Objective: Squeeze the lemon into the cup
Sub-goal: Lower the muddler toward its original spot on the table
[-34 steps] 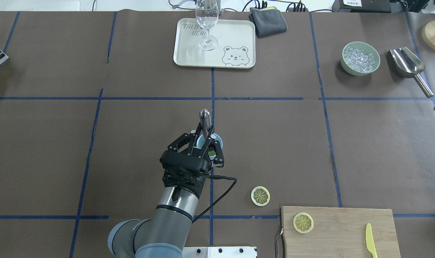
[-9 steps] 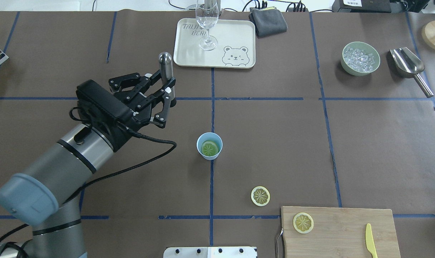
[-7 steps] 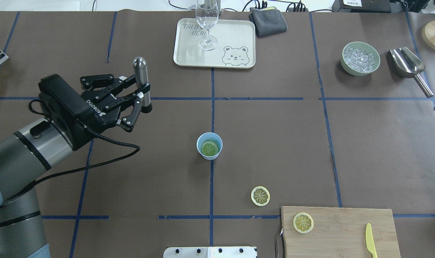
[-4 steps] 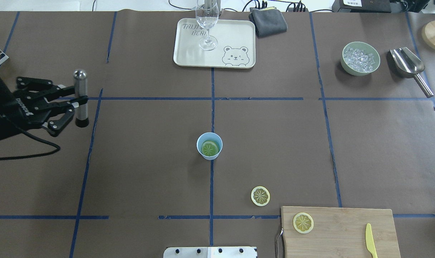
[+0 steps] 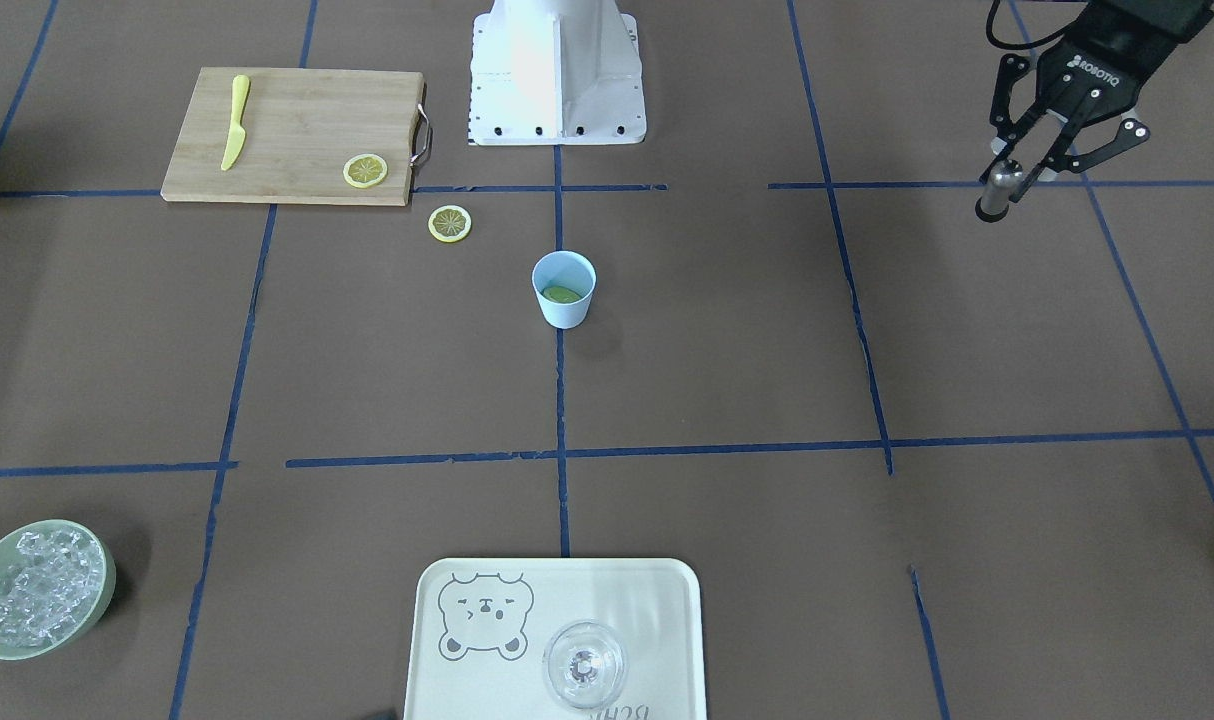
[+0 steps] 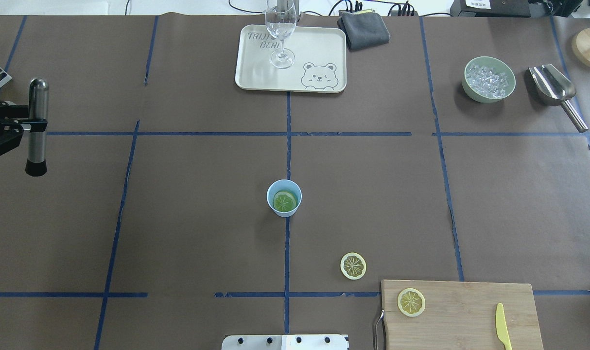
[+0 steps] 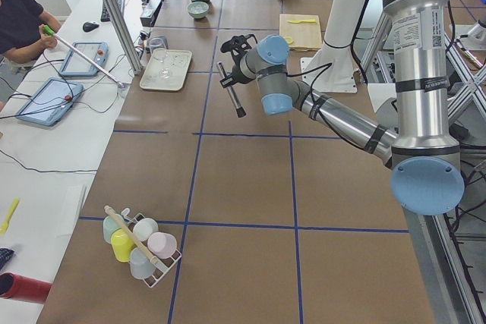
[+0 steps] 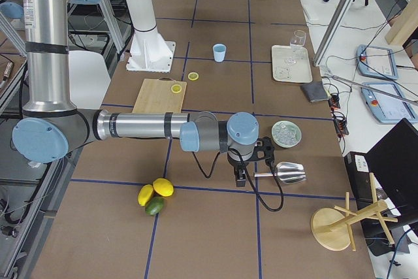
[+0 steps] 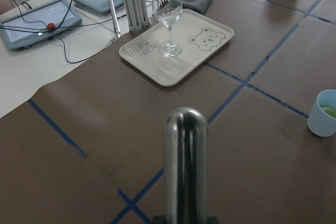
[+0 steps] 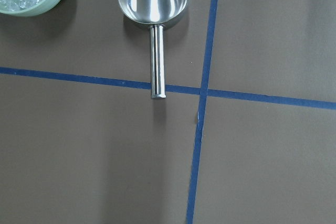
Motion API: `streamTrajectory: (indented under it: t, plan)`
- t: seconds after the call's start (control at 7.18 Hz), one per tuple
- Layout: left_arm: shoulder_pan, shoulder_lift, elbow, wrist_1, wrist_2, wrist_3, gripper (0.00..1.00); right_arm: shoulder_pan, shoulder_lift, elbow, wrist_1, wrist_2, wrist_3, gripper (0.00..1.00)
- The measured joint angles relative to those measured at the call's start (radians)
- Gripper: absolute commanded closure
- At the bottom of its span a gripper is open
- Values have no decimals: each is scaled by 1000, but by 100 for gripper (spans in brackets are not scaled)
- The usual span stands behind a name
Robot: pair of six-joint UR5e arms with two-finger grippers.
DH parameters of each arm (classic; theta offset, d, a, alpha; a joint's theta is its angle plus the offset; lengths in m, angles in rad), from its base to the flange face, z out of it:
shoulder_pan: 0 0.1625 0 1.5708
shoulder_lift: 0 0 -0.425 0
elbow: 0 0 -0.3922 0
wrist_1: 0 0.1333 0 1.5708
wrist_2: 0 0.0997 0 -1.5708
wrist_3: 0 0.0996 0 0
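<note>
Steel round-topped rod [image 6: 37,124] clamped in left hand [image 5: 1022,168], well apart from small light-blue tapered cup [image 5: 565,308] | thin yellow-green lemon slice [image 6: 285,200] lying inside it | right hand [image 8: 240,178]: open and empty | risk: cup could get tipped by an off-centre press

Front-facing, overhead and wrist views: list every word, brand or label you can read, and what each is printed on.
"ROBOTIQ": on the left gripper, which holds the metal pestle.
"TAIJI BEAR": on the tray, partly behind the glass in the overhead view.
White label on the black box at the table's far edge: too small to read.
</note>
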Motion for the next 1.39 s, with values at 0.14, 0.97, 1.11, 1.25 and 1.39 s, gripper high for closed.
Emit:
streamTrajectory:
  t: [0.14,0.97,1.11,1.25,1.39]
  plan:
    - [-6,-4,1,88,-6,0,100,0,0,2,1,0,0,0]
    - [-14,-31,37,379,-14,3,100,0,7,6,4,-5,-1,0]
    - [-13,-86,44,518,-16,3,100,0,7,7,6,-9,-1,0]
    - [-13,-122,63,622,-20,0,100,0,6,7,7,-11,-2,0]
    - [-12,-140,101,682,-39,-17,100,0,5,8,9,-12,-2,0]
